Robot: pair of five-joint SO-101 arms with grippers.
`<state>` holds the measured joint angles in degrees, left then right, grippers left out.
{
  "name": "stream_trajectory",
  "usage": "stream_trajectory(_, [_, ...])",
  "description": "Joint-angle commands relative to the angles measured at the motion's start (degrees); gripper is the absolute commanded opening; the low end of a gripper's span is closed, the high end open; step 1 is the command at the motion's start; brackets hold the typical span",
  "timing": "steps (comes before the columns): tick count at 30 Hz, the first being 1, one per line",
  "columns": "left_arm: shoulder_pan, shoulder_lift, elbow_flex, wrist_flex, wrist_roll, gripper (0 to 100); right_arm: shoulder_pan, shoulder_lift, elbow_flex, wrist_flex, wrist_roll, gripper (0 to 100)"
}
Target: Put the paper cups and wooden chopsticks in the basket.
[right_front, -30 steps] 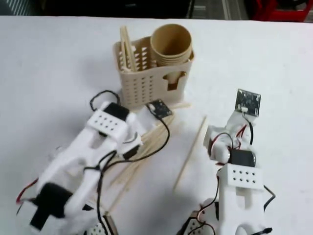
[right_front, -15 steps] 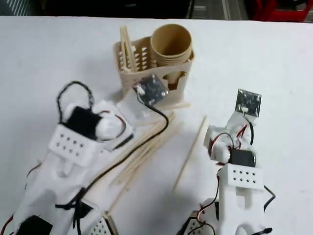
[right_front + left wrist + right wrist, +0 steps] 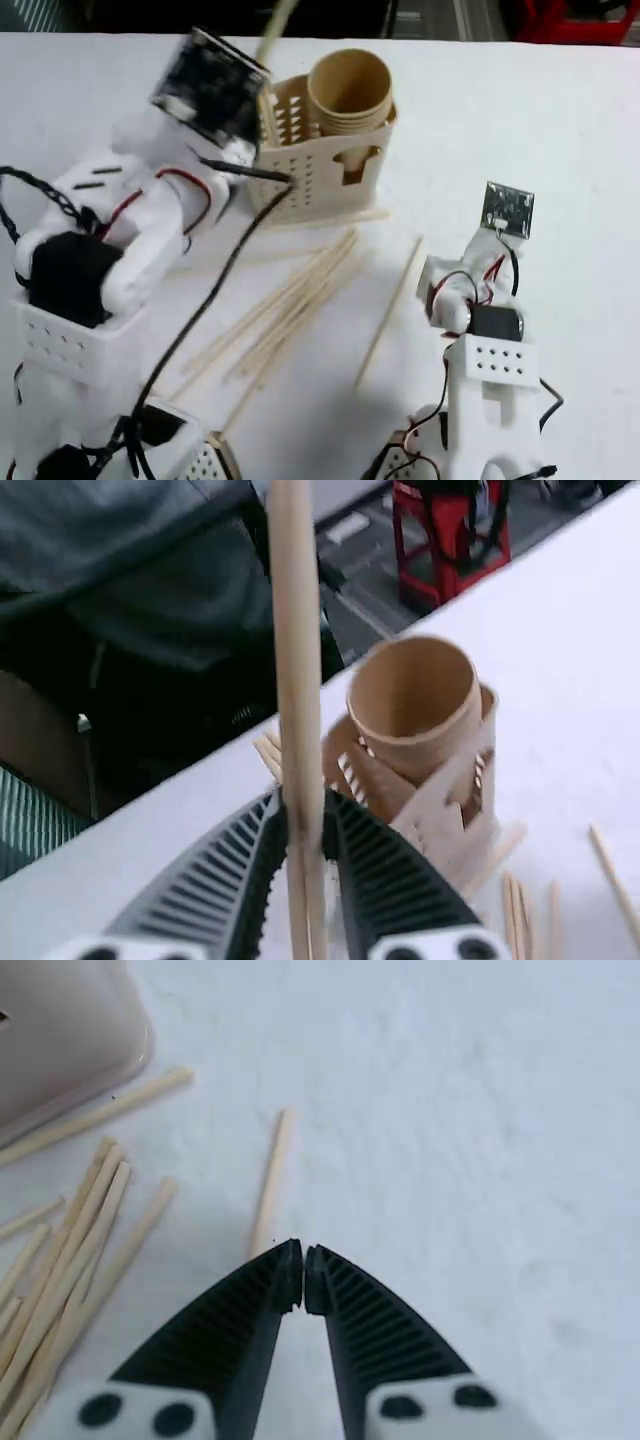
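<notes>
The left gripper pinches one pale wooden chopstick upright beside the beige perforated plastic basket. The basket stands near the far edge of the white table, with stacked tan paper cups inside. To do this well, bring the stick's lower tip over the space beside the cups — clear of the rim — before releasing. Loose chopsticks lie nearer the front edge, and the right gripper hangs closed and empty by them.

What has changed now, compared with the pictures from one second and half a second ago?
The left gripper rose from over the pile to beside the basket and is now shut on one chopstick, held upright. The right gripper, the cups, the basket and the lone chopstick stayed put.
</notes>
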<state>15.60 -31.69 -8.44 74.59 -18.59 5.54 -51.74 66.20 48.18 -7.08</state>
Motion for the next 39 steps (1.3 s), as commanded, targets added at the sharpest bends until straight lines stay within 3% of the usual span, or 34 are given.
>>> stream_trajectory(1, [-1.1,-0.92,-2.81,-13.19,4.57,2,0.48,-1.45,-0.26,-1.01,-0.09,1.8])
stream_trajectory(7, [-1.01,6.29,-2.73,-27.87,8.53,2,0.48,-1.45,-0.26,-1.01,-0.09,1.8])
stream_trajectory(15, [-1.1,18.07,-2.73,-35.78,13.01,2,0.48,-1.45,-0.26,-0.92,-0.09,1.8])
stream_trajectory(21, [-1.36,22.11,-2.73,-31.65,13.36,4,0.4,-1.45,-0.18,-0.84,-0.09,1.8])
stream_trajectory(26, [-1.45,22.02,-3.25,-24.7,13.54,19,0.4,-1.45,-0.18,-0.84,-0.09,1.8])
stream_trajectory(36, [-3.82,17.01,-4.57,-13.63,12.66,17,0.4,-1.8,1.49,-2.68,-0.09,1.8])
stream_trajectory(39, [-2.95,11.74,-3.96,-7.47,6.86,17,0.4,-1.71,1.67,-3.12,-0.09,1.8])
